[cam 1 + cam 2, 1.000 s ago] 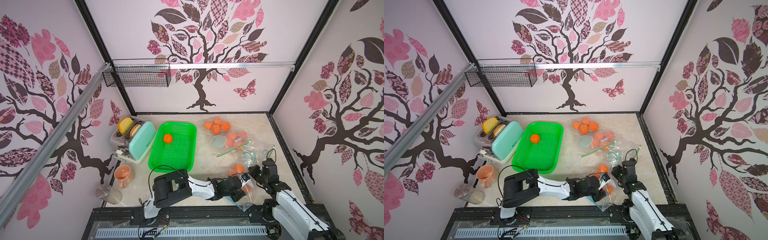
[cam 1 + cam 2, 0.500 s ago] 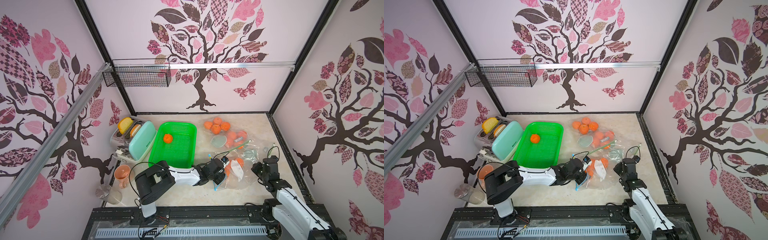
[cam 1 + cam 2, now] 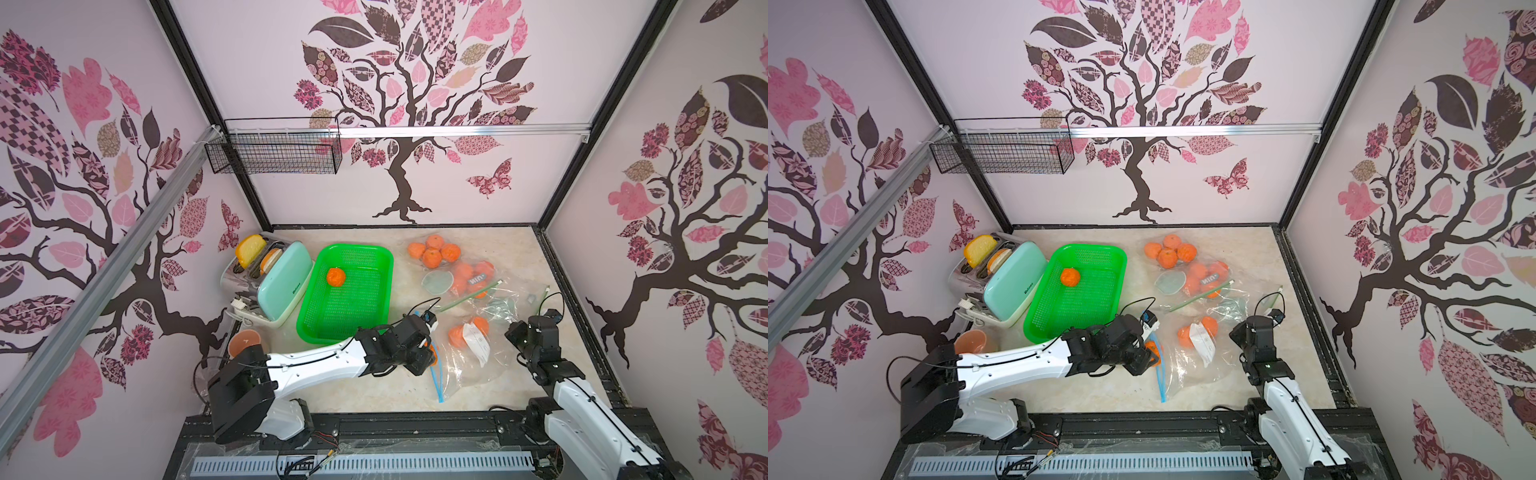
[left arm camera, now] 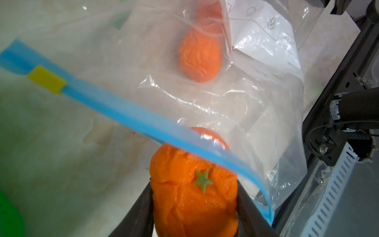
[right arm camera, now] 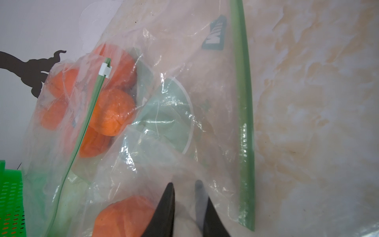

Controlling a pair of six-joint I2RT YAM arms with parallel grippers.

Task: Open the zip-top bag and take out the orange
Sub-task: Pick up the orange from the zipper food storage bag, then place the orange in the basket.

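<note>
The clear zip-top bag [image 3: 471, 365] lies at the front right of the table, its blue zip strip [image 4: 123, 108] parted and its yellow slider [image 4: 47, 80] at one end. My left gripper [image 3: 428, 357] is at the bag's mouth, shut on an orange [image 4: 194, 195] with a green star stem; the strip drapes over the fruit's top. Two more oranges [image 3: 456, 334] sit deeper inside beside a white paper label [image 3: 476, 340]. My right gripper [image 3: 514, 332] hovers part open near the bag's far edge; in the right wrist view clear film lies over one of its fingers [image 5: 200, 190].
A green basket [image 3: 353, 248] behind my left arm holds one orange [image 3: 336, 276]. A mint toaster [image 3: 282, 278] and an orange cup [image 3: 245, 340] stand to the left. Loose oranges [image 3: 434, 251] and a green-zipped bag [image 3: 473, 278] of oranges lie at the back right.
My left gripper has drawn back leftward from deep in the bag to its mouth, carrying the orange. The bag shifted away from the table's front. The right gripper moved only slightly.
</note>
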